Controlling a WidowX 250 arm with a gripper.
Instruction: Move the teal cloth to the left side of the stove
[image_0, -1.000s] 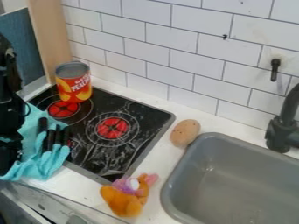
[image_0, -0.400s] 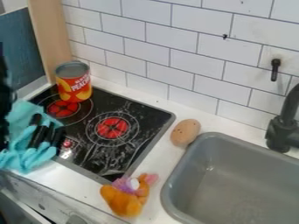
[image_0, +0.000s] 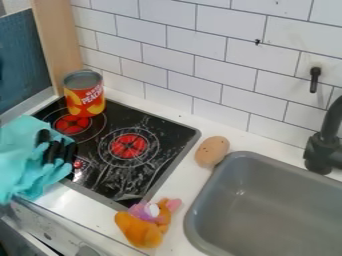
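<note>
A teal cloth-like piece (image_0: 23, 162) lies bunched at the left edge, over the stove's near left corner and the counter front. Several dark finger-like strips (image_0: 49, 152) show against its right part; what they belong to I cannot tell. Behind it, a red and yellow can (image_0: 85, 95) stands upright on the stove's back left corner. An orange plush toy (image_0: 142, 231) with pink and purple parts lies on the counter near the front. A brown potato-like object (image_0: 212, 151) sits beside the sink's back left corner.
The black stove top (image_0: 143, 170) with red burner marks spans the left middle. To the right is a grey sink (image_0: 267, 215) with a black faucet (image_0: 325, 140). A white tiled wall (image_0: 190, 65) and a wooden post (image_0: 55, 45) stand behind.
The black arm part at the left edge has moved left out of view. The teal piece has shifted somewhat left and spread out. The can, plush toy and potato-like object have not moved.
</note>
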